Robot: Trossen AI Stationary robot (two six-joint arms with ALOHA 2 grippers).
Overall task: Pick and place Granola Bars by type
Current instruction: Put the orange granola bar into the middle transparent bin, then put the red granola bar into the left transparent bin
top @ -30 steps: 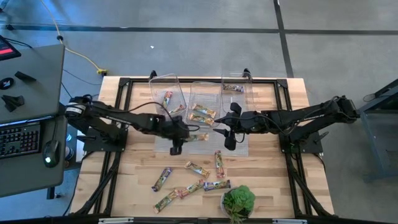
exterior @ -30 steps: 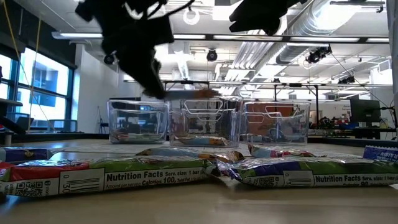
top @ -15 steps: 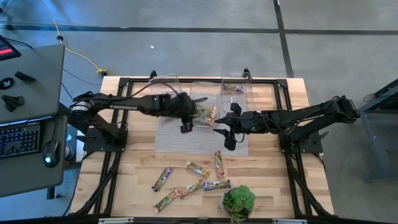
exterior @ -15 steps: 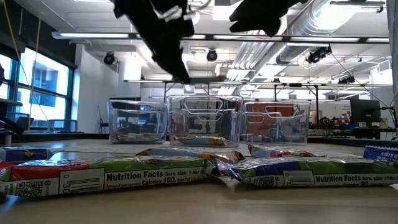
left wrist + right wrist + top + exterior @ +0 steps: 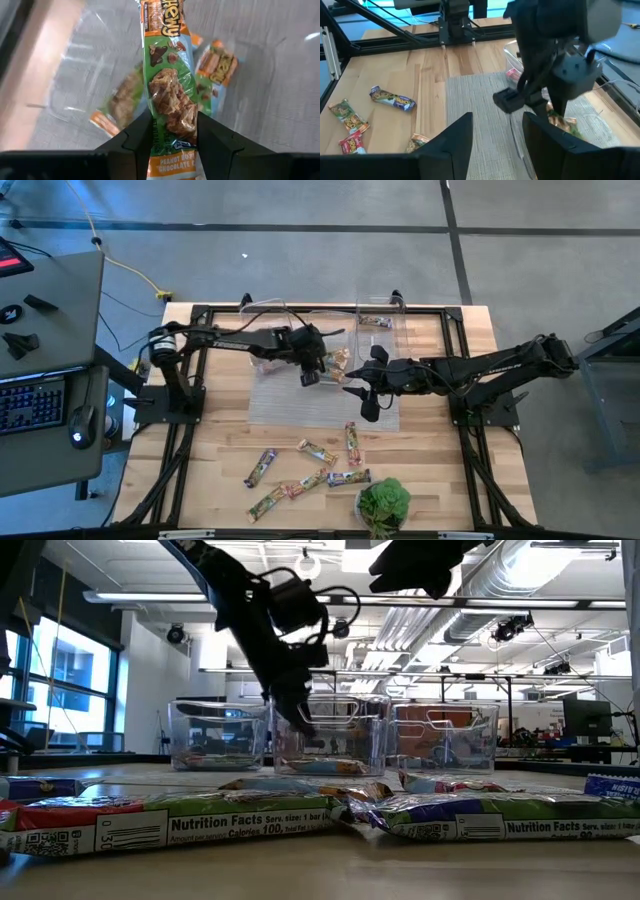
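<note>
Left gripper (image 5: 172, 131) clamps green bar (image 5: 170, 85) over middle bin (image 5: 330, 340).

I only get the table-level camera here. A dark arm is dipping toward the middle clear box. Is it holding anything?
Observer: Yes. Its wrist camera shows the left gripper shut on a green-wrapped granola bar.
Operator: Does that match what's already in the box?
Observer: It seems to. The bars lying in the middle bin below it have the same green and orange wrappers.
Operator: And the other arm, at the top of my picture?
Observer: From above, the right gripper hangs open and empty over the grey mat, beside that bin.
</note>
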